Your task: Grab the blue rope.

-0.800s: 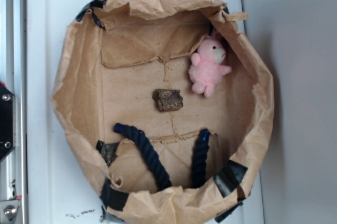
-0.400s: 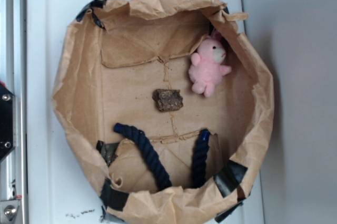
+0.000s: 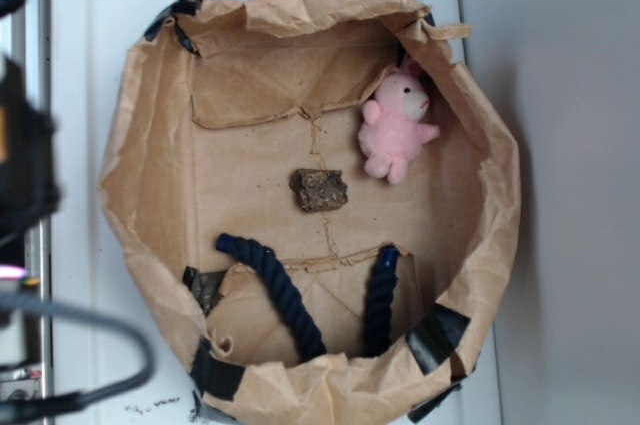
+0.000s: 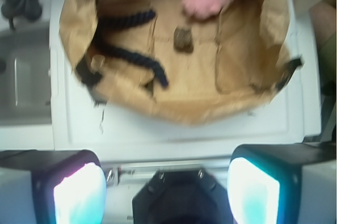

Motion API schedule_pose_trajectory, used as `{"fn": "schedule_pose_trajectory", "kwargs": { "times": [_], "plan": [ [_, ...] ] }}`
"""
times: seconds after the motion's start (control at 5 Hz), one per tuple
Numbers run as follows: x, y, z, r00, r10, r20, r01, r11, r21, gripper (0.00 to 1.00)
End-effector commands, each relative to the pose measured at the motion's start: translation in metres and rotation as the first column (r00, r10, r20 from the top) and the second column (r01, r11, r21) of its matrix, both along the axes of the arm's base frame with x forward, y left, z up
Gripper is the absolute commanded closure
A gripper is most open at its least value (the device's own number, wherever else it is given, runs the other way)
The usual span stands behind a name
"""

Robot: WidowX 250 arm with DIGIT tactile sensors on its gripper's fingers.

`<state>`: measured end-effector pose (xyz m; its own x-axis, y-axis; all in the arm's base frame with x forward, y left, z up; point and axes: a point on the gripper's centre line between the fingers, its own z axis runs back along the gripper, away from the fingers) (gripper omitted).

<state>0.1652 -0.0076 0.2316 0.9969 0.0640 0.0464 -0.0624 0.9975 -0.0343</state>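
Since your previous frame, arm (image 3: 25, 160) entered beside paper bag (image 3: 480, 245); gripper (image 4: 166, 190) fingers wide, empty; blue rope (image 3: 285, 295) inside bag, untouched.

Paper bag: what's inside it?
Inside the paper bag: blue rope bent in a U, pink plush bunny, brown chunk. The bag's near rim hides the rope's bend.

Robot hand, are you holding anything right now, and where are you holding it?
Nothing. The hand is open and empty, outside the paper bag. The blue rope lies untouched inside it.
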Motion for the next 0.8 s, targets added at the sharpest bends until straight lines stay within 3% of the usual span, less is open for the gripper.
{"fn": "schedule_pose_trajectory", "kwargs": {
  "times": [0.0,0.4,0.6],
  "plan": [
    [0.005,0.004,0.009,0.999,0.017,0.038,-0.017,1.000,-0.001,0.00],
    [0.005,0.004,0.009,0.999,0.017,0.038,-0.017,1.000,-0.001,0.00],
    [0.028,0.008,-0.002,0.998,0.064,0.012,-0.064,0.998,-0.029,0.00]
  ]
}}
